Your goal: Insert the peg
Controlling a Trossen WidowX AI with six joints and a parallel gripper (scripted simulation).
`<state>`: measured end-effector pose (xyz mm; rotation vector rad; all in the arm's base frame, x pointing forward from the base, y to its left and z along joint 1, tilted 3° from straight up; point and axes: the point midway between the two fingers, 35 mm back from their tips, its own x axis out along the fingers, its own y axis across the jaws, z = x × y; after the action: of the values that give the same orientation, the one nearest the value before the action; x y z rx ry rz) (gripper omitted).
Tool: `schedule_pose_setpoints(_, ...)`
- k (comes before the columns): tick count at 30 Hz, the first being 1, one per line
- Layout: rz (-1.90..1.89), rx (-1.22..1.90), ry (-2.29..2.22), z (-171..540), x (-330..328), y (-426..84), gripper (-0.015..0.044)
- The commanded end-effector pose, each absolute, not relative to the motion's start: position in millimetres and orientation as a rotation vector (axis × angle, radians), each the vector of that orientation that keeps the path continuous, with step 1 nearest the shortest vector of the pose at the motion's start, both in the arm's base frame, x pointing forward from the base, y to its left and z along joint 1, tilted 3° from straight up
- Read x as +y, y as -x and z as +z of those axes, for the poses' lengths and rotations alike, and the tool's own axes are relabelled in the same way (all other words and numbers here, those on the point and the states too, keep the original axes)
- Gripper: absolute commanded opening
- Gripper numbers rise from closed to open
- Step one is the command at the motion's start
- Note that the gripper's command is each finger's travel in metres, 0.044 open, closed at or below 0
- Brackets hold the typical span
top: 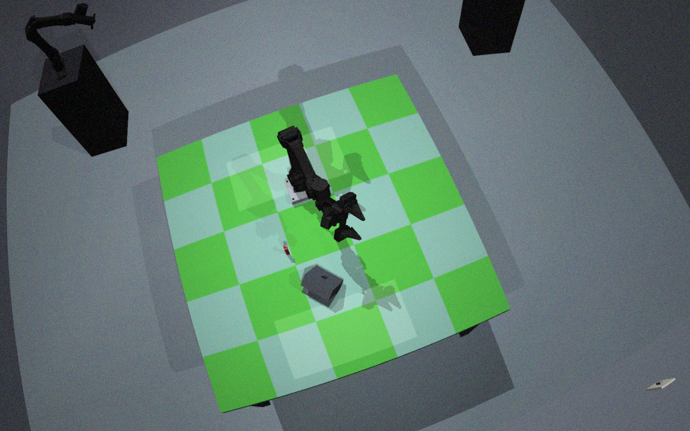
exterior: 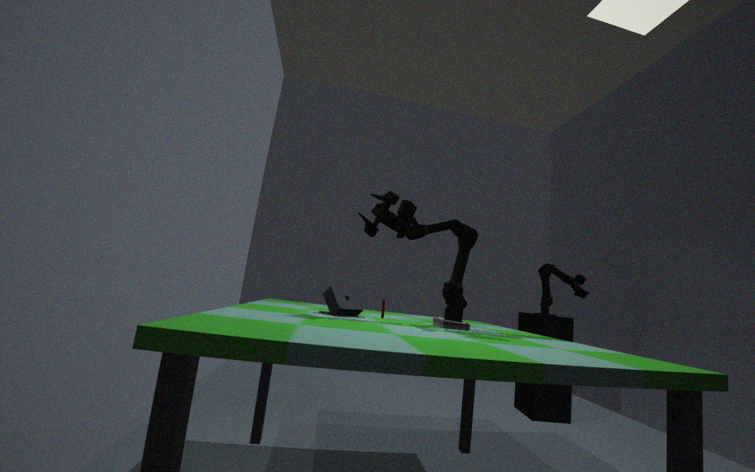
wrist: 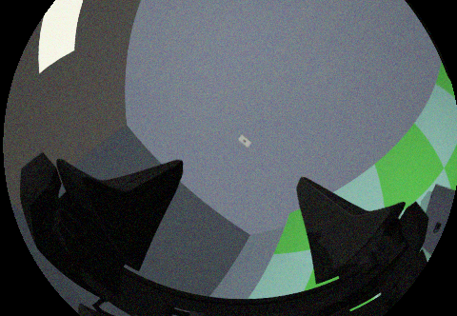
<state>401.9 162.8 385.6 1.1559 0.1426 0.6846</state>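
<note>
A small red peg [top: 286,250] [exterior: 383,309] stands upright on the checkered table, between the arm's base and the dark grey sloped panel. The panel [top: 315,291] [exterior: 330,300] [wrist: 443,202] has one small dark hole [top: 324,276] [wrist: 437,227] in its face; the hole's exact shape is too small to tell. My gripper [top: 362,229] [exterior: 365,204] [wrist: 243,176] is wide open with nothing between its fingers. It is raised high above the table, well away from the peg and panel. The peg does not show in the wrist view.
The arm's pale base plate [top: 299,199] [exterior: 450,324] sits on the table [top: 460,284] [exterior: 356,347]. A second arm [top: 47,45] [exterior: 545,281] stands on a black pedestal [top: 90,107] off the table. Another black block [top: 489,29] stands beyond the table's edge.
</note>
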Motion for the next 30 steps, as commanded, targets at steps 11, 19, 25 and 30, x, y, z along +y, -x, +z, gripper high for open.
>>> schedule_pose_setpoints(11, 0.547, 0.157, -0.944, 356, 142, -423, 0.0440)
schedule_pose_setpoints(19, 0.446, 0.190, -0.760, 331, 123, -437, 0.0440)
schedule_pose_setpoints(25, 0.381, 0.226, -0.621, 312, 107, -444, 0.0440)
schedule_pose_setpoints(30, 0.334, 0.264, -0.505, 296, 94, -449, 0.0440)
